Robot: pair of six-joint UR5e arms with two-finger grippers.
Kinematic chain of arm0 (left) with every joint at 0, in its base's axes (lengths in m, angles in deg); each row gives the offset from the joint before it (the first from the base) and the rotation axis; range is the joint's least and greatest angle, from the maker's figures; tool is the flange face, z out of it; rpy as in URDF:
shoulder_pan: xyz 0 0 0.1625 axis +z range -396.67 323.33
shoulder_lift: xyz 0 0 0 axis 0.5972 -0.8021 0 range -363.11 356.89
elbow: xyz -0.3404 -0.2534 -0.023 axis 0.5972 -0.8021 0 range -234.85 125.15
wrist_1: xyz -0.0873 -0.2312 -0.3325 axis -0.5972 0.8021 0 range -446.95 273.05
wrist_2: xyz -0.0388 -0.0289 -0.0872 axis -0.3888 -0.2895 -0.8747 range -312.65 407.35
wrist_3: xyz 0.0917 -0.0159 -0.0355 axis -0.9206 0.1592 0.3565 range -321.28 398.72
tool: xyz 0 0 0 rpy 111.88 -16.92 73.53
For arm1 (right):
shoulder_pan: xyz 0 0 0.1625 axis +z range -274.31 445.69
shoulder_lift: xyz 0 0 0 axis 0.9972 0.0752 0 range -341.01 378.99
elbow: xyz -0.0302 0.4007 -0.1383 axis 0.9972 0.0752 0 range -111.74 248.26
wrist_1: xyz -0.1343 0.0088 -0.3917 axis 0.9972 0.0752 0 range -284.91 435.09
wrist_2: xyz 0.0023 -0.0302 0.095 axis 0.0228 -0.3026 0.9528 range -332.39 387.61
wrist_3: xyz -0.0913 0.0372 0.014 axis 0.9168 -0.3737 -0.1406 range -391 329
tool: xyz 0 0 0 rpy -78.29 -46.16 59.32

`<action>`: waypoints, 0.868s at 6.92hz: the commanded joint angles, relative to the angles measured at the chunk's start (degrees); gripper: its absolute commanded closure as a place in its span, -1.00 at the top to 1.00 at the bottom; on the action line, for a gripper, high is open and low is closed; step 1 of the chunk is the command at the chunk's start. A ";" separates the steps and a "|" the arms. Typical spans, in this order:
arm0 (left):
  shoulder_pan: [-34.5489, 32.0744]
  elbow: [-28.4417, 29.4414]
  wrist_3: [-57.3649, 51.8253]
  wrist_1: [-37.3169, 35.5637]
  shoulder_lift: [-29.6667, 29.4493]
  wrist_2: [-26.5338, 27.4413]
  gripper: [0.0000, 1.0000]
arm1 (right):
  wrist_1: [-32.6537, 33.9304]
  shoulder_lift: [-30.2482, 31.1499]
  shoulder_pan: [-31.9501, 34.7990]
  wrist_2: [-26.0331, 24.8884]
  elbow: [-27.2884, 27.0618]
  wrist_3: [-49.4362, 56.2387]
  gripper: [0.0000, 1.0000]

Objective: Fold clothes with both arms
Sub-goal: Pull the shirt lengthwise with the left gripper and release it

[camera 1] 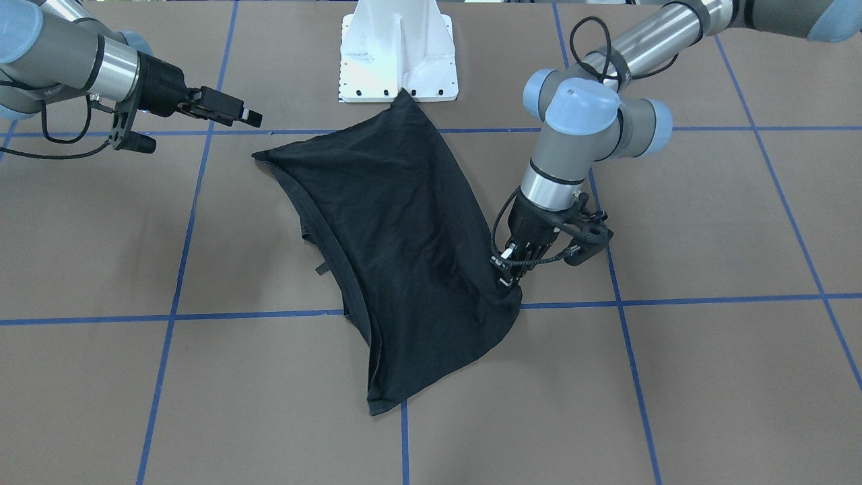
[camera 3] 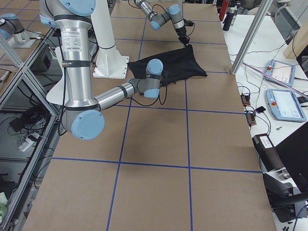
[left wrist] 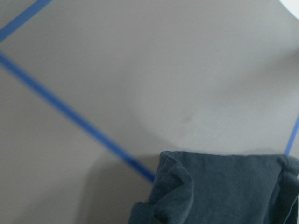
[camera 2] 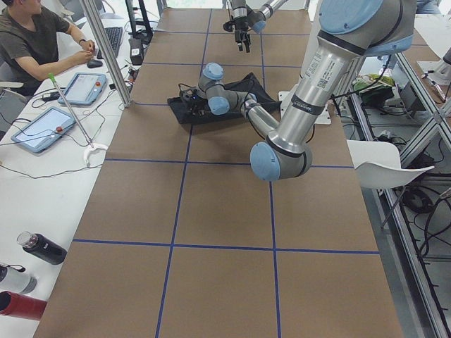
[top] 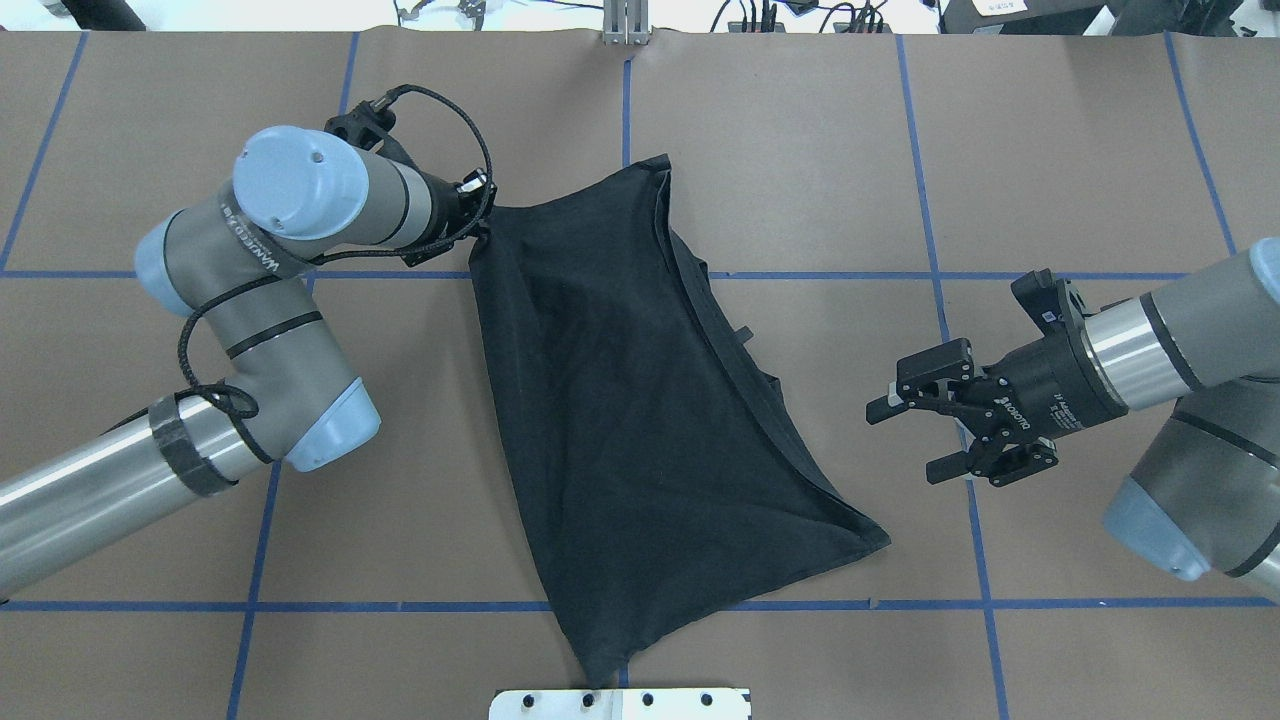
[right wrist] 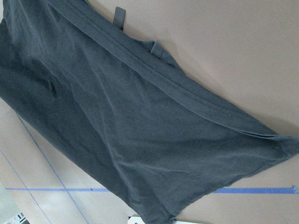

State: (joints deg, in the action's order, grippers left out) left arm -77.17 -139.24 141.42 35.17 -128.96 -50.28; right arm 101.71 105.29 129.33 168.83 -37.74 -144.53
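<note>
The black T-shirt [camera 1: 397, 236] lies rumpled on the worktop [camera 1: 707, 377]; it looks limp and light, likely to sag. The left fingers [camera 1: 508, 277] are clamped on its corner, and cloth stretches away from them. The right fingers [top: 885, 406] are spread apart, with the nearest hem corner well short of them, probably the best hold.

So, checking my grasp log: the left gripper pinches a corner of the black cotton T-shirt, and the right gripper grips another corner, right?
No: the overhead view shows the right gripper open, apart from the black cotton T-shirt. The left gripper pinches a corner.
</note>
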 commanded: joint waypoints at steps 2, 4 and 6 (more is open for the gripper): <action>-0.90 20.69 -2.93 18.36 -9.29 6.21 -1.00 | 0.01 1.24 3.11 -0.15 0.00 -0.03 1.00; -0.90 23.31 -3.38 21.23 -10.19 8.24 -1.00 | 0.01 1.51 4.43 -0.15 0.00 0.06 1.00; -0.98 27.33 -3.29 23.58 -11.78 10.16 -1.00 | 0.27 1.51 4.61 -0.07 0.00 0.06 1.00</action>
State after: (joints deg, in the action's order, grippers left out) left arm -78.09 -114.07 138.13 57.01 -140.04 -41.28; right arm 101.83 106.77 133.79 168.74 -37.74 -144.47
